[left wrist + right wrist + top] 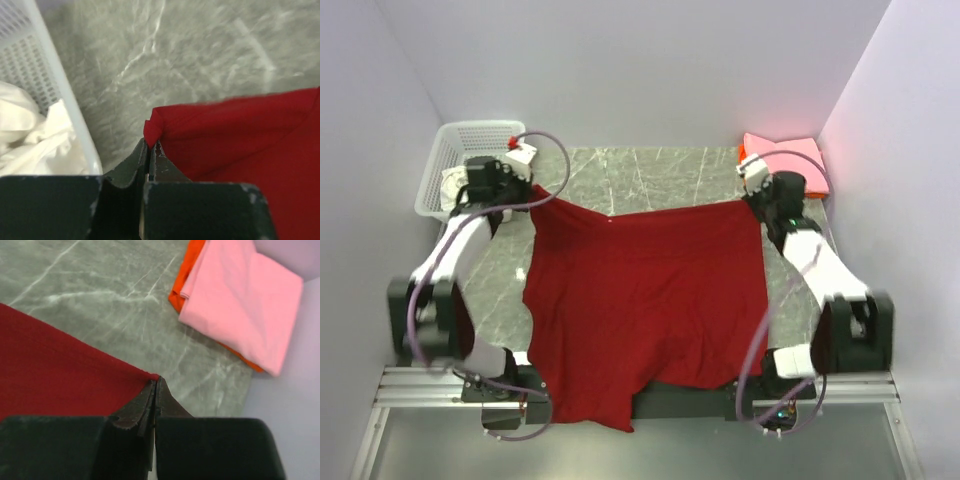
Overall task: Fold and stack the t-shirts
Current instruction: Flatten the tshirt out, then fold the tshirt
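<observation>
Both arms are reaching away from their bases toward the far side of the table (650,172). The left arm is stretching to the far-left area just beside the white lattice basket (448,150), and the right arm is stretching to the far-right area near the folded stack. The left gripper (150,145) is pinching one far corner of the deep red t-shirt (650,300), its jaws pressed together with a small fold of cloth poking out past the tips. The right gripper (155,382) is clamping the opposite far corner in the same way, jaws closed tight on the hem.

The red shirt is lying spread over the middle of the marble-patterned table. Its far edge is running between the two grippers and dipping a little toward the centre. Its surface is showing soft wrinkles, and its near end is draping over the table's near edge between the arm bases.

The pink t-shirt (245,300) is sitting folded in the far-right corner on top of the orange t-shirt (182,290), which is peeking out along the stack's edges. Crumpled white cloth (25,125) is lying inside the basket; it is possibly another shirt, though its shape is too bunched to tell.
</observation>
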